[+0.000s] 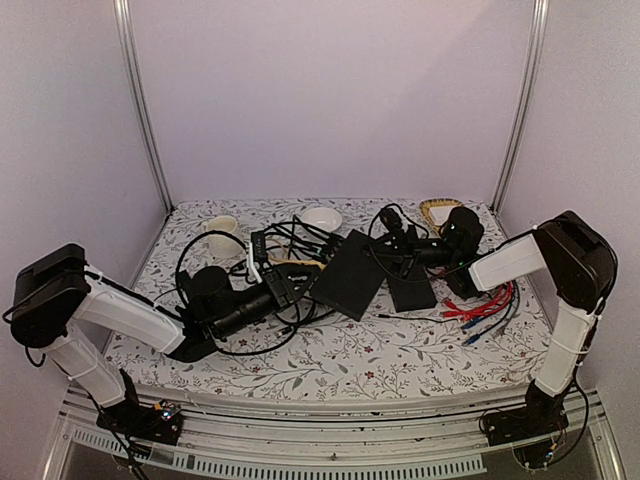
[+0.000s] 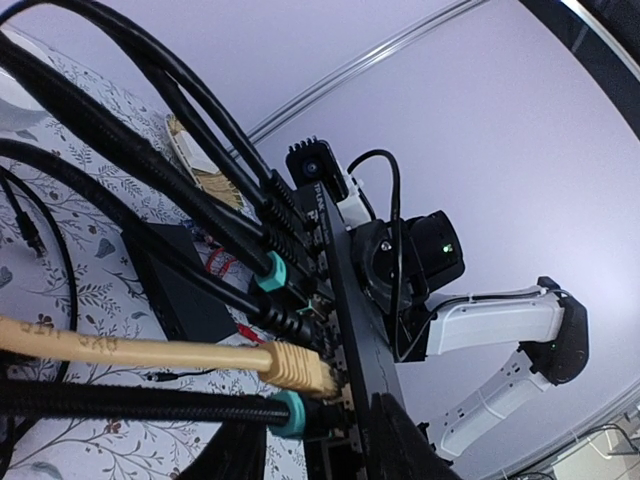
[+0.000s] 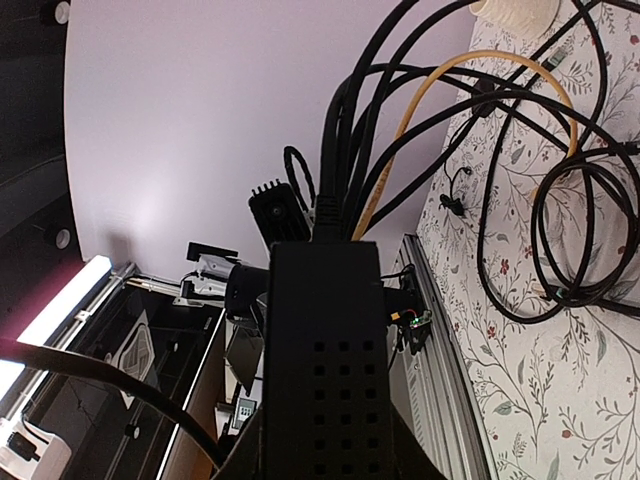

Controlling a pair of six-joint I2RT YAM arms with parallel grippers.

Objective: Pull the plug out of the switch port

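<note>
The switch (image 1: 350, 273) is a flat black box, lifted off the table at a tilt between the two arms. My right gripper (image 1: 397, 246) is shut on its far end; in the right wrist view the vented switch (image 3: 325, 360) fills the space between the fingers. Several plugs sit in its port row: a tan plug (image 2: 298, 365) and black ones with teal boots (image 2: 290, 413). My left gripper (image 2: 300, 452) stands at the port edge (image 2: 345, 300), jaws apart, one finger (image 2: 195, 435) under the braided cable, the other (image 2: 410, 440) over the switch's face. The lower teal-booted plug lies between them.
A shorter black box (image 1: 412, 290) lies beside the switch. Tangled black cables (image 1: 235, 265) loop across the left half. A white bowl (image 1: 322, 217), a paper cup (image 1: 222, 228) and a wicker basket (image 1: 437, 210) stand at the back. Red and blue wires (image 1: 485, 305) lie at the right.
</note>
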